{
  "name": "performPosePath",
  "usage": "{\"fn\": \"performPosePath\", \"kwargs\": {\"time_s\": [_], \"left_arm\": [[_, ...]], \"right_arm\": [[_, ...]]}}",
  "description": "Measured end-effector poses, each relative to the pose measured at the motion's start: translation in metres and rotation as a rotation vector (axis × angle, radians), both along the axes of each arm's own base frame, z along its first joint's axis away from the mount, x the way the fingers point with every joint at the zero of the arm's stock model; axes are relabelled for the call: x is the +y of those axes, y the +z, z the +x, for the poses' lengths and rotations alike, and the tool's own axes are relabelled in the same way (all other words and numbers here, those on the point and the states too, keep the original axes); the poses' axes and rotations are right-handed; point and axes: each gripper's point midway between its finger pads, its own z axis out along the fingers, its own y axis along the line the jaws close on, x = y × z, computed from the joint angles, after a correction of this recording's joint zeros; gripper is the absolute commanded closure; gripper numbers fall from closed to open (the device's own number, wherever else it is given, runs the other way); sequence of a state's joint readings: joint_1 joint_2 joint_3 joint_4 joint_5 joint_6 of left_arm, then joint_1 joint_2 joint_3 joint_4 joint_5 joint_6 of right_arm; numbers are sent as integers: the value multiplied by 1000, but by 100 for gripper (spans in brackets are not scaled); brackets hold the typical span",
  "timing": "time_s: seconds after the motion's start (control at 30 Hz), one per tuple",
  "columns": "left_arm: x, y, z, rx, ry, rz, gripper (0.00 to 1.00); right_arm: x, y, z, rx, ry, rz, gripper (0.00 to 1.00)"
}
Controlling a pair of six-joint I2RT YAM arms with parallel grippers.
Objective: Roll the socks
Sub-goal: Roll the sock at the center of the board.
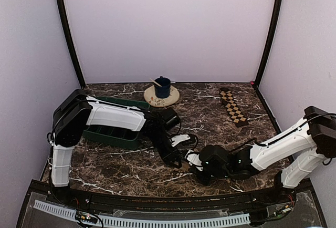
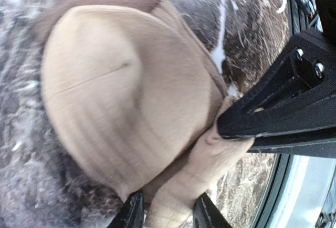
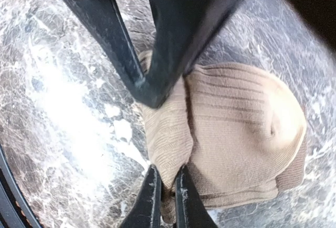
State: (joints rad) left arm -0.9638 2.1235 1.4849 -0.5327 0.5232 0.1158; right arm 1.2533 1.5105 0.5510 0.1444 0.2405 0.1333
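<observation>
Tan sock [image 2: 126,96], rolled, at the front centre of the table [image 1: 131,171]. Right gripper [image 3: 165,186] clamps its loose end; left gripper [image 2: 168,213] straddles it, jaws apart. Checkered sock [image 1: 233,107] lies flat and diagonal, far right.

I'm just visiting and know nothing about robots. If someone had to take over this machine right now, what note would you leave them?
Left gripper: fingers either side of the tan sock's loose tail; grip unclear.
Right gripper: shut on the tan sock, pinching its edge.
Tan sock: bundled at the front centre of the table, between both grippers.
Checkered sock: flat and unrolled, far right.
Done: tan sock mostly rolled.
To do: finish and release it, then roll the checkered sock.
</observation>
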Motion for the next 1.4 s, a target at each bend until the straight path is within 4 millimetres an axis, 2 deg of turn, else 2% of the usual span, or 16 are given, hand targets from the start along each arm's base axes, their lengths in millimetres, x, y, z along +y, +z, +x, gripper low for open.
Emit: {"fn": "performPosePath", "kwargs": {"time_s": [0.27,0.47,0.7,0.9,1.2,1.3,1.4], "left_arm": [[11,1,17,-74,94,-17,66],[14,4,23,-128,127,-55,65],[16,29,22,-205,133,-176,65],[12,45,11,-295,89,-267,65],[-9,39,-32,-465,-112,-282,59],[-13,40,-33,-530,-147,-281,57],[-16,41,-25,-606,-165,-280,56]], "right_arm": [[2,0,-1,90,-71,65,100],[0,-4,-1,176,-135,115,100],[-5,-6,3,281,-220,208,100],[-12,-6,5,375,-288,302,100],[-18,-6,3,499,-345,385,100],[-18,-5,2,535,-352,407,100],[-18,-5,-1,566,-354,416,100]]}}
